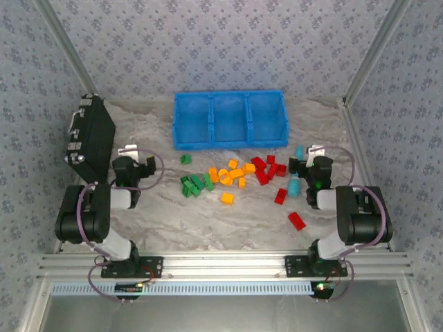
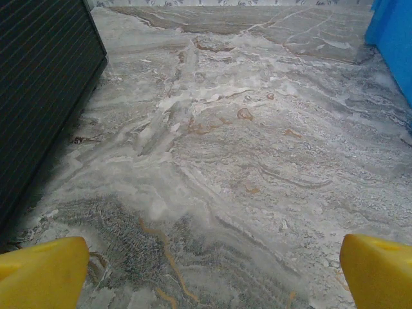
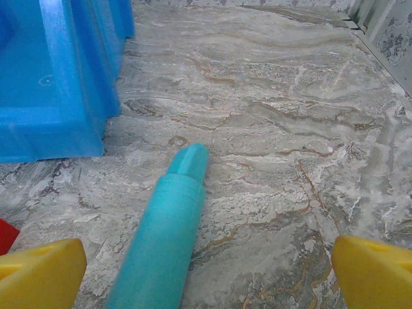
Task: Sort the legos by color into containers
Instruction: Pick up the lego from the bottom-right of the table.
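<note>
Table: the marble-look table (image 1: 173, 221) is carrying everything; both arms are crouching low at its near edge.
Black case: the black case (image 1: 91, 131) is leaning at far left, beside the L arm. It isn't part of the job.
Containers: the blue bin (image 1: 228, 142), 3 compartments side by side, is sitting at back centre. From above, no brick is showing in any compartment.
L gripper: the L gripper (image 2: 211, 270) is hovering low over bare tabletop, left of the pile. Its yellow tips are standing wide apart w/ nothing btwn them.
R gripper: the R gripper (image 3: 209, 273) is hovering low at the right end of the pile, jaws spread wide & gripping nothing. A teal piece (image 3: 164, 238) is lying on the table btwn its tips, pointing toward the bin's corner.
Legos: the legos are all lying loose on the table in front of the bin, roughly by colour: greens (image 1: 194, 184) left, oranges (image 1: 232, 174) mid, reds (image 1: 268, 169) right. A few strays are sitting apart, incl. one red brick (image 1: 297, 220) near the R arm.
Progress: this is looking like the very start. Nothing is sorted yet, so every brick is waiting to go in, one colour per compartment.
</note>
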### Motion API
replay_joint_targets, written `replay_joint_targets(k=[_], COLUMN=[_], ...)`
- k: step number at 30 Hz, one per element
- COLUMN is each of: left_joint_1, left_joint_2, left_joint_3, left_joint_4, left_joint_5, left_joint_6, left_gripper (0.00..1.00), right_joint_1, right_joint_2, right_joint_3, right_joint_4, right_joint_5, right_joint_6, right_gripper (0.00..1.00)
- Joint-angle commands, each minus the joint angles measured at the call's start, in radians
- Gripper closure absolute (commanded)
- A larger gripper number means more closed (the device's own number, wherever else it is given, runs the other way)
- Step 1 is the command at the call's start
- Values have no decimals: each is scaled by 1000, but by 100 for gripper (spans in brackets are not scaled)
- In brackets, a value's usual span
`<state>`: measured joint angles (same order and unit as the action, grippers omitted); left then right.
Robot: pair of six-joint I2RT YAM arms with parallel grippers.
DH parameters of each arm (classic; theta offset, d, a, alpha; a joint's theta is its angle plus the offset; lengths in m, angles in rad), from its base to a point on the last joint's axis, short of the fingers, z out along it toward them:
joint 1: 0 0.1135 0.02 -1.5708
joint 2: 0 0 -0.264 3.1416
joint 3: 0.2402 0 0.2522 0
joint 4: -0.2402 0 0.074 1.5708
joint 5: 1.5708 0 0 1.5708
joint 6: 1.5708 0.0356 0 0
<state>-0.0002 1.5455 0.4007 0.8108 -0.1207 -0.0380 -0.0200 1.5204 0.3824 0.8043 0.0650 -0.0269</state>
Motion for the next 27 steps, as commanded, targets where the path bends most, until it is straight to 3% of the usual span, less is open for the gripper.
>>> replay_joint_targets(k=[1,27], left_joint_1=[-2,-3], left_joint_2=[-10,-10], left_joint_3=[6,7], left_joint_4=[16,16], left_joint_5=[-11,-10], left_joint_6=[1,1], left_gripper=[0,0], right_joint_1=[-6,-11], right_joint_2=[2,1], right_joint_3=[11,11], right_joint_4=[4,3], right_joint_5=[-6,-17], right_joint_6=[2,5], right_gripper=[0,0])
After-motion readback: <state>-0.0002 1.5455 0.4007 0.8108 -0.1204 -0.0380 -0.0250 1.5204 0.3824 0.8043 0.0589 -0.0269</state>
